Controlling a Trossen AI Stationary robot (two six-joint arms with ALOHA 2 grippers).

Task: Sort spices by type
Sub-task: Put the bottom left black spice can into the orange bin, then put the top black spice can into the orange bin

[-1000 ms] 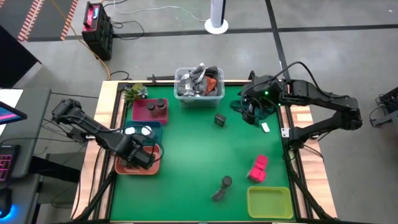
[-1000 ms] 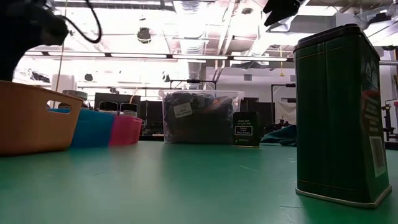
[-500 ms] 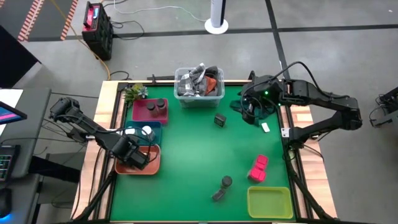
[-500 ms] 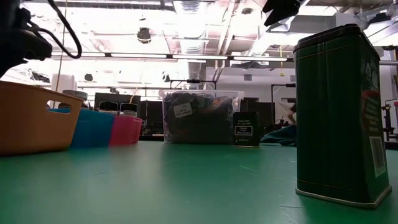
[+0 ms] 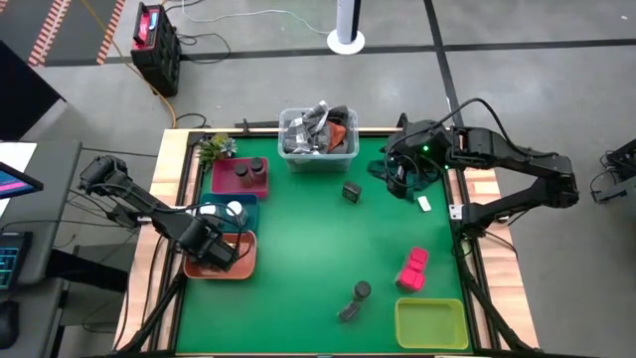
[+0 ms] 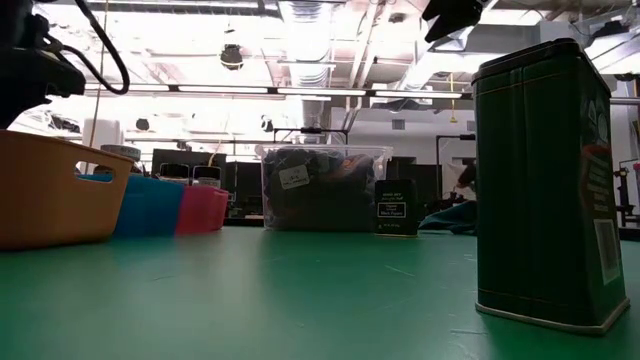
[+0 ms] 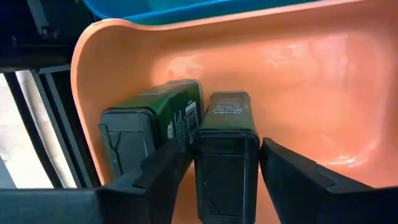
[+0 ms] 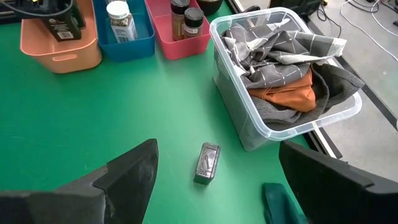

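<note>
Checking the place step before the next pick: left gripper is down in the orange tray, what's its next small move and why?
Probably lift straight up. The left gripper is open, fingers either side of a dark tin standing in the orange tray beside a second tin. That tin looks released, and another tin still waits on the mat.

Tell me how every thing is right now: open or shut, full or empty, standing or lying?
left gripper: open, straddling one tin.
right gripper: open, above the table.
orange tray: holds two standing tins.
blue tray: holds two upright white-topped jars.
pink tray: holds two upright dark jars.
yellow tray: empty.
clear bin: lidless, stuffed with cloth.
small tin: standing alone.
big tin: standing.
</note>
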